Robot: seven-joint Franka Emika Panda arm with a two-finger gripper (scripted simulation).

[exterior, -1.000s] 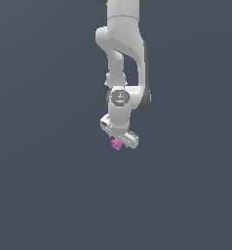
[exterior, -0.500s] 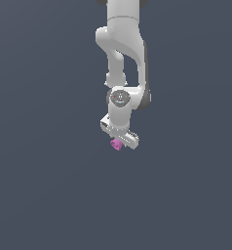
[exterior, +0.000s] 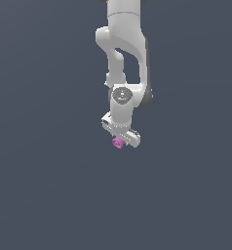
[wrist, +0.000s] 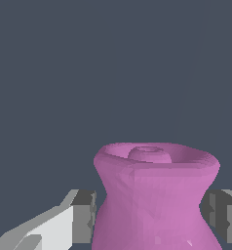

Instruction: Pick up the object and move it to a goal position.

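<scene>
Where our two grey finger pads (wrist: 84,216) flank the pink-magenta object (wrist: 156,195) in the wrist view, one on each side of its narrowed waist, they sit right against or just beside its surface, and we cannot tell whether a sliver of gap is left on either side. We read the gripper (exterior: 122,140) as closed down to the width of that piece, with the piece between its fingers. Seen up close, the object is spool-like: a flared upper rim with a shallow dish and a small raised ring at its centre, pinched in below, then widening again toward its base, which runs out of the picture. In the exterior view the same object (exterior: 118,142) is only a tiny pink speck poking out beneath the white hand, toward the exterior view's left of the finger bar. Above it we see the wrist with its round dark-centred joint cap (exterior: 121,95), and above that the white arm (exterior: 124,44) bending up and out through the top edge. Around all of this lies a flat, uniform slate-grey background (exterior: 40,195), so we cannot tell whether the object touches any surface.
</scene>
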